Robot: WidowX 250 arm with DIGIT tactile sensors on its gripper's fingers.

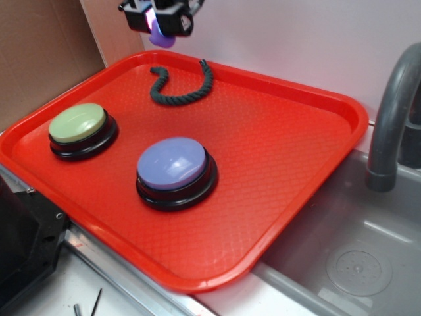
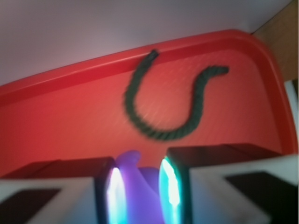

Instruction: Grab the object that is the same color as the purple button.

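My gripper (image 1: 160, 26) hangs above the far left edge of the red tray (image 1: 316, 99), shut on the small purple object (image 1: 162, 38), which sticks out below the fingers, lifted off the tray. In the wrist view the purple object (image 2: 138, 186) sits between the two glowing pads (image 2: 170, 186), its little bump pointing up. The purple button (image 1: 175, 167), a large lavender dome on a black base, stands in the middle of the tray, well in front of the gripper.
A dark green-grey rope (image 1: 187, 84) lies curled on the tray's far side, also in the wrist view (image 2: 163, 116). A yellow-green dome button (image 1: 80, 127) stands at the left. A sink (image 1: 355, 257) with a grey faucet (image 1: 391, 112) is at the right.
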